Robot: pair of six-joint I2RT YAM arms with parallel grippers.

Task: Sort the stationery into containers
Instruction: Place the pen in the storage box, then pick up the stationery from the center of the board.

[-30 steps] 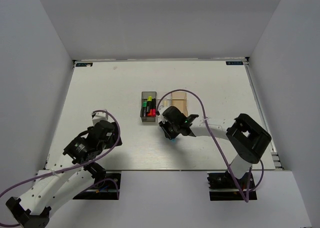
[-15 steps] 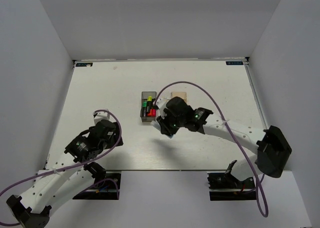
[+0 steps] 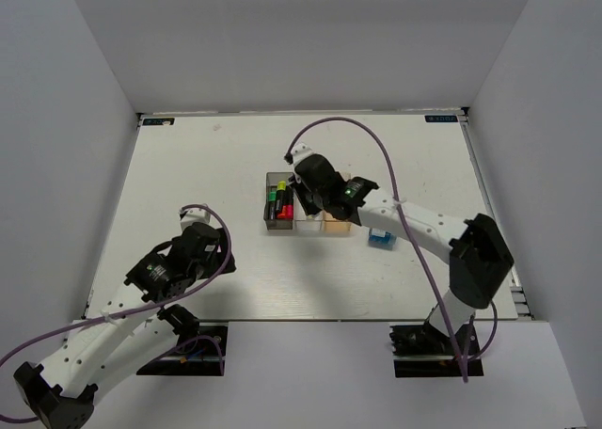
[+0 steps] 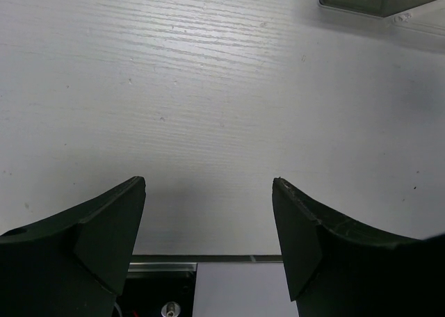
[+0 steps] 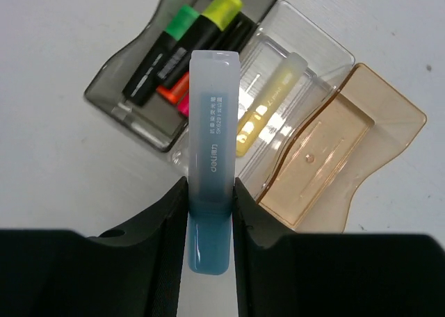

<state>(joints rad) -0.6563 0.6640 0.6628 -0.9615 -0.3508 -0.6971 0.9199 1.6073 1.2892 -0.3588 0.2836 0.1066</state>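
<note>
**Carrying a light blue stick toward the clear bin**

Pinching light blue stick [image 5: 211, 157] by its near end between right fingers [image 5: 167, 226], clamped flat on both long sides. Gripping low, probably to leave most of the length poking out past the fingertips for an easy drop.

Hovering over the joined row of bins: clear bin [image 5: 327, 42] ahead and just right of the fingertips, dark grey bin [image 5: 115, 87] ahead-left, orange-tan bin [image 5: 348, 129] further right. Sitting roughly above the wall shared by grey and clear.

Aiming for clear, by best guess, because of pale yellow stick [image 5: 268, 101] already lying in there: same kind, same home. Keeping highlighters [image 5: 174, 53] with green, yellow, orange and pink ends bunched in grey for the same reason. Seeing no contents in orange-tan; likely kept for small blue block [image 3: 380, 238], lying on the counter [image 3: 207, 166] behind and right of the right fingers, well apart from them.

Parking left fingers [image 4: 104, 226] spread wide, gripping nothing, low over bare counter, with a bin corner far ahead-right of the fingertips. Staying back, presumably to avoid clashing with the working arm.

Next, as a guess: shift slightly right, lower, line up with the yellow stick, release. Risk: dropping onto the shared wall and tipping into grey.
</note>
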